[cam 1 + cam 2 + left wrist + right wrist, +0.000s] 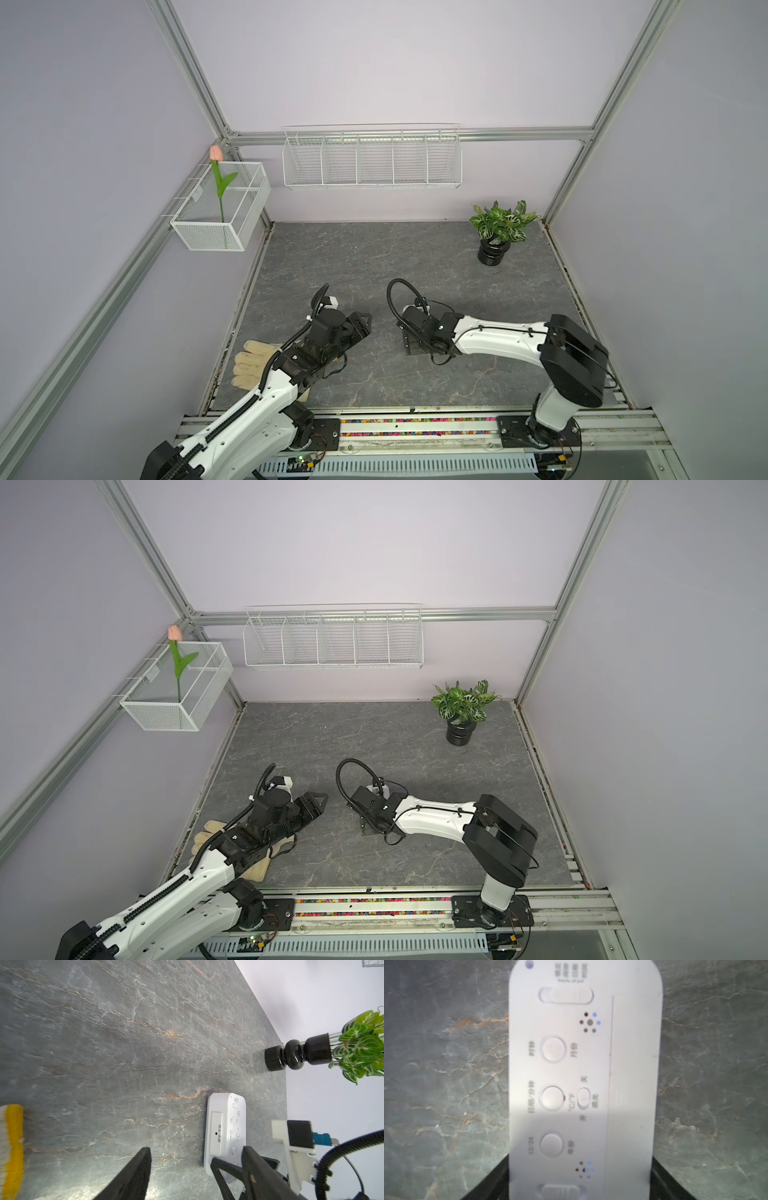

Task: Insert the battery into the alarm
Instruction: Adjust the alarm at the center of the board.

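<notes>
Right pincer (581, 1167) astride alarm (583, 1064) on grey marbled tabletop (446, 1064), lilac walls (374, 62)

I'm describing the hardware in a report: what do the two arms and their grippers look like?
The left arm and right arm have smooth white shell links with black joint housings. A black ribbed cable conduit runs along each, and a white camera bracket sits at the wrist. The left gripper and right gripper are black, with flat tapering fingers braced by open triangular frames.
</notes>
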Robot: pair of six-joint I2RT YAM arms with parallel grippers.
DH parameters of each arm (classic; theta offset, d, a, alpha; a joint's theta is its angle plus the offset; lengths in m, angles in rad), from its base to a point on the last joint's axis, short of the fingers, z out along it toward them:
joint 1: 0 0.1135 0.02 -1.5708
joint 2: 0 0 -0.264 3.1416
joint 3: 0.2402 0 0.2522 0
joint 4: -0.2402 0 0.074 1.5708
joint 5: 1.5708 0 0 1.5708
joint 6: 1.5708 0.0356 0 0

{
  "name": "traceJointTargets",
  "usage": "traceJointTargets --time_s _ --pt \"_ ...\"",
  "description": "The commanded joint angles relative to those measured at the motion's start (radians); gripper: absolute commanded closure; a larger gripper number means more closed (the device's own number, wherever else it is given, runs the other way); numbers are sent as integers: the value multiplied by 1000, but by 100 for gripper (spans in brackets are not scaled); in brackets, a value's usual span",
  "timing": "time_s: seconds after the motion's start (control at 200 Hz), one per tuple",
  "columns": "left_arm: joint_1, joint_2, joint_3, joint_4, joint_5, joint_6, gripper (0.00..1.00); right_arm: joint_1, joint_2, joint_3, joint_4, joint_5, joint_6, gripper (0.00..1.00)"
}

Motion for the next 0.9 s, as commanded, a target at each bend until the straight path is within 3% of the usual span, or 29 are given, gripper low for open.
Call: traceJointTargets --time_s 0.0,0.21,0.39,0.895 --pt "4 6 30 108 86 43 27 -18 -166 -106 235 -84 -46 35" --pt "-24 90 63 363 282 40 25 -24 -374 -233 390 -177 -111 35" --pt "-110 115 141 358 238 117 24 -24 -473 -258 398 -195 -133 35" --pt "-126 161 181 329 239 116 29 -17 -542 -232 376 -208 -152 35"
